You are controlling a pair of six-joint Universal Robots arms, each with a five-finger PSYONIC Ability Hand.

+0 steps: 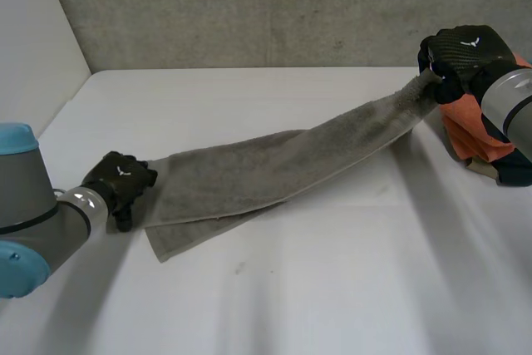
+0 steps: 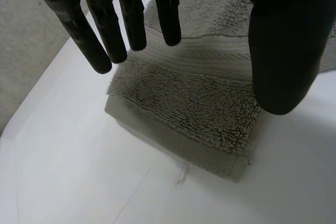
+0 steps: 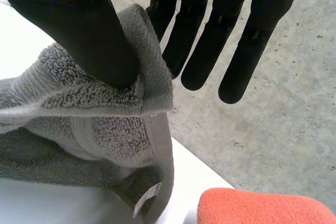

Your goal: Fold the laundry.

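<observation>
towel (image 1: 274, 168) prob. in r. robot hand (image 1: 462, 54)

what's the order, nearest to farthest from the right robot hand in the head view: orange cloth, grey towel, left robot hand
From the right robot hand:
1. grey towel, its raised end pinched in that hand.
2. orange cloth, just beside and below it.
3. left robot hand, far off at the towel's other end.
</observation>
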